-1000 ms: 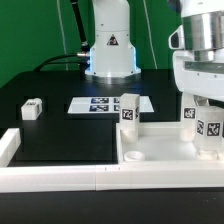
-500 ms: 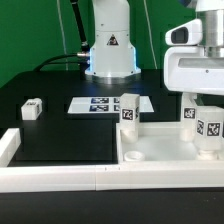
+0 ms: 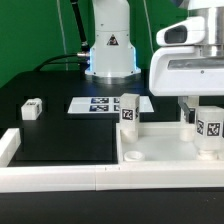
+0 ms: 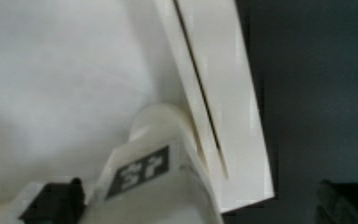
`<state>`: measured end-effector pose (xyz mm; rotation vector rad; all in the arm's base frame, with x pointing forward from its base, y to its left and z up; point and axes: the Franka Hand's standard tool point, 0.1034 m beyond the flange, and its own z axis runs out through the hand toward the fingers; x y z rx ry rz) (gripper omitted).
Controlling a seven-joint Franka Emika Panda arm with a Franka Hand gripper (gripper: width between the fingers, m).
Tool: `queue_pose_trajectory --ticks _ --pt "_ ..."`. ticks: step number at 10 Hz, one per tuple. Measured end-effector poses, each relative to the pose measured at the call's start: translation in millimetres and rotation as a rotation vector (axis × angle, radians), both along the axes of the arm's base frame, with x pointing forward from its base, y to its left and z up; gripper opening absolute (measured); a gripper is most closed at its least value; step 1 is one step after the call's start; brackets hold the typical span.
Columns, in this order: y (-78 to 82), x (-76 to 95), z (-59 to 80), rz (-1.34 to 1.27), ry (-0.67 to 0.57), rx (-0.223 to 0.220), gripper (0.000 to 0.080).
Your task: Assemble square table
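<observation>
Exterior view, from where I stand, has the white plastic square slab with a raised rim [image 3: 165, 152] lying flat on the black tabletop [image 3: 60, 140], in the near corner toward the exterior view's right, tucked against the long white border rails [image 3: 55, 180]. Three short white tagged legs stand upright on it. The far-left leg [image 3: 128, 111] is at the back corner toward the exterior view's left, the far-right leg [image 3: 187, 112] is at the back on the right, and the near-right leg [image 3: 210, 130] is just in front of that one. A fourth, the loose leg [image 3: 32, 108], rests well apart on the tabletop toward the exterior view's left. The marker board [image 3: 105, 104] lies flat behind the slab, in front of the white robot base [image 3: 110, 45]. The white two-finger gripper [image 3: 203, 100] hangs right above the two right-hand legs, touching neither. Wrist view shows its dark fingertips [image 4: 55, 200] spread wide apart and gripping nothing. Beneath them the leg under the gripper [image 4: 155, 165] stands upright with its tag showing, just beside the slab's long raised rim [image 4: 220, 110]. I cannot tell which of the two right-hand legs this is.
</observation>
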<state>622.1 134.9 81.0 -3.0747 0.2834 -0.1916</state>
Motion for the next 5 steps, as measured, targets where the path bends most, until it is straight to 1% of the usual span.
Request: queue_pose_trajectory --ticks 1,2,3,4,5 --pt "-0.9 0.3 -0.3 -0.002 0.000 0.001 0.0649" --pt "-0.8 0.0 -0.8 -0.017 0.001 0.002 0.0525" --pt "-1.2 0.1 -0.8 -0.017 0.001 0.002 0.0525" --pt "-1.4 0.1 -1.0 -0.041 0.002 0.006 0.0390" --pt "-7.3 -0.8 -2.3 -0.127 0.010 0.010 0.0300"
